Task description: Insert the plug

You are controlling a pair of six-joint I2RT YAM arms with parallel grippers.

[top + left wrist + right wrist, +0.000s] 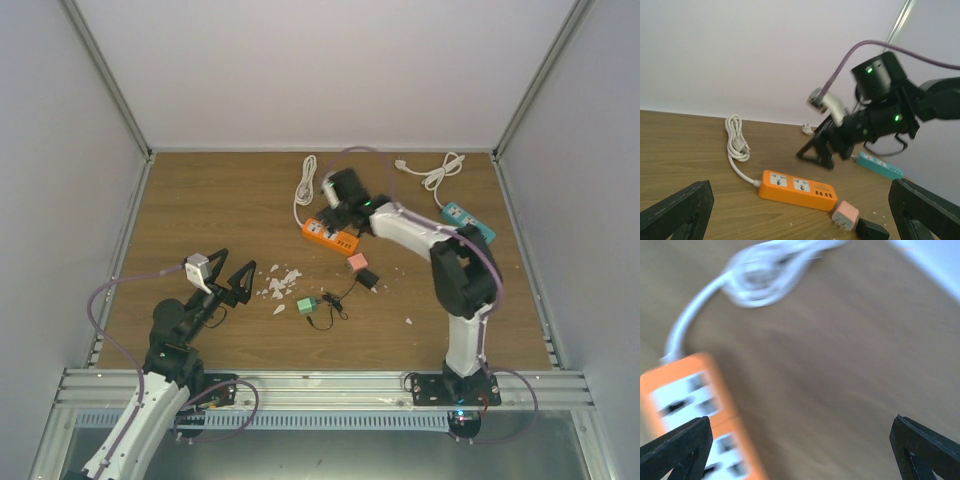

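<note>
My left gripper (228, 282) hangs at the lower left of the overhead view, its two jaws spread wide with nothing between them; its dark fingers (675, 215) sit in the bottom corners of its own camera's view. My right gripper (801, 424) is near the middle of the brown wooden table (200, 210), above the long orange plastic power strip (331, 236); its own view is blurred, yet the jaws stand far apart in the two bottom corners with only bare wood and the strip's end under them, so it grips nothing. The small black boxy adapter plug (368, 280) lies on the table just below centre in the overhead view, to the lower right of the orange strip and apart from it, just beside a small pink block (357, 262); in the left wrist view it shows at the bottom edge, right of centre. A small green block (306, 305) and a thin black cable (335, 305) lie to the plug's lower left; white scraps (280, 285) are scattered left of those. A coiled white cord (305, 188) runs up from the strip's left end; a teal power strip (468, 222) lies at the upper right, with another white cord (436, 172) above it.
</note>
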